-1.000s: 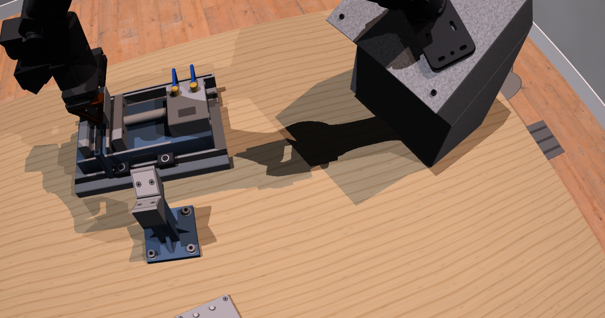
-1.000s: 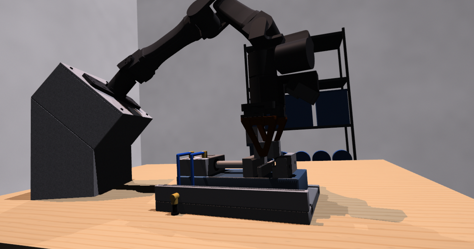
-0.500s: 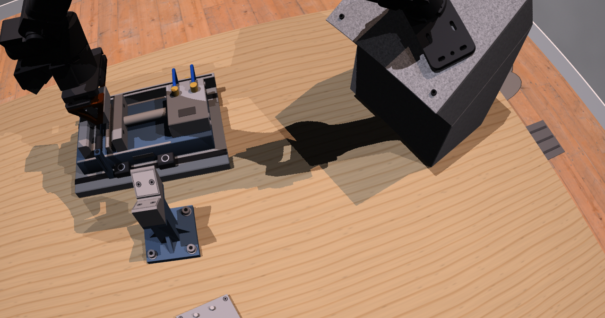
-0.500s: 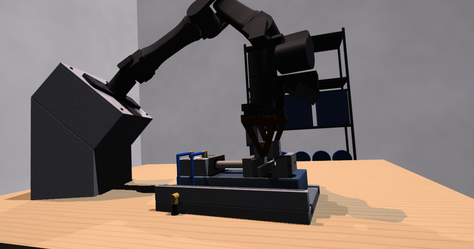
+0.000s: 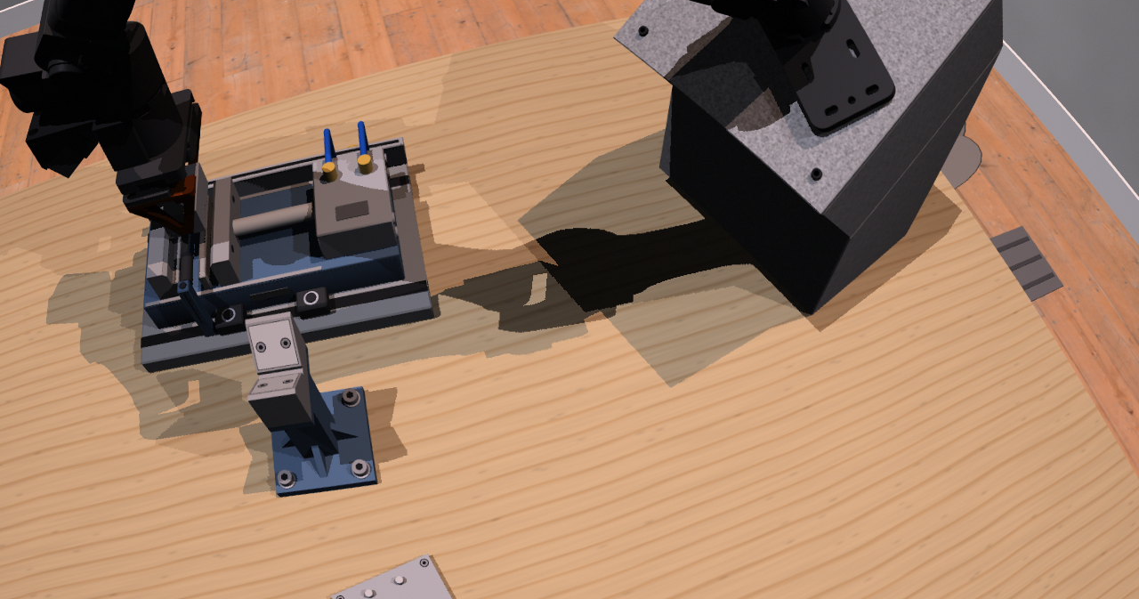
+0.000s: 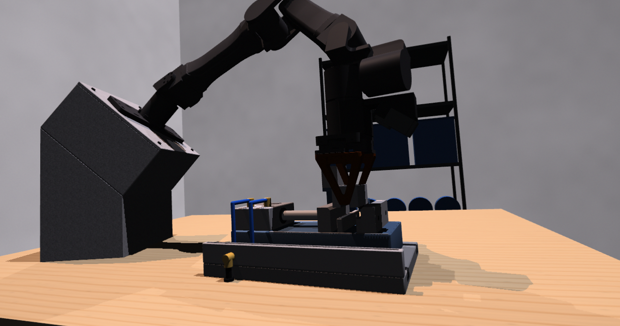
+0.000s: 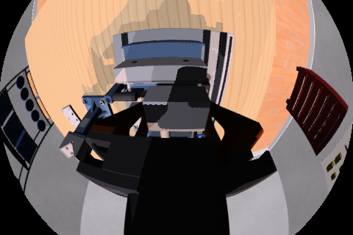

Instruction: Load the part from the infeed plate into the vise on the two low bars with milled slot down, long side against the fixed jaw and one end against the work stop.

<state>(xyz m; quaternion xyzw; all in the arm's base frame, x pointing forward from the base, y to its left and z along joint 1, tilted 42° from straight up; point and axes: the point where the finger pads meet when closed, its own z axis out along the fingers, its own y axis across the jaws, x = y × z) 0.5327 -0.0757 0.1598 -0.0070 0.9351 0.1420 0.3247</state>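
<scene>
My gripper point(image 5: 184, 217) point(image 6: 344, 201) point(image 7: 176, 103) points down over the vise and is shut on the part, with a finger on each end. The part point(image 6: 359, 194) point(image 7: 184, 111) is a grey block, held level around the height of the jaw tops, over the gap between the jaws. The fixed jaw point(image 5: 161, 261) point(image 6: 372, 219) point(image 7: 162, 74) is on the side away from the cylinder. The moving jaw point(image 5: 224, 237) point(image 6: 331, 218) is on the rod side. The work stop point(image 5: 186, 264) point(image 7: 126, 96) is a dark short rod near one end of the part. The slot and the part's underside are hidden.
The V-block point(image 5: 274, 344) point(image 7: 69, 147) stands on its blue foot beside the vise. The air cylinder point(image 5: 354, 218) has blue hoses. The infeed plate point(image 5: 414, 583) point(image 7: 70, 115) lies beyond the V-block. The robot's grey pedestal point(image 5: 748, 197) point(image 6: 86, 185) stands on the cylinder side.
</scene>
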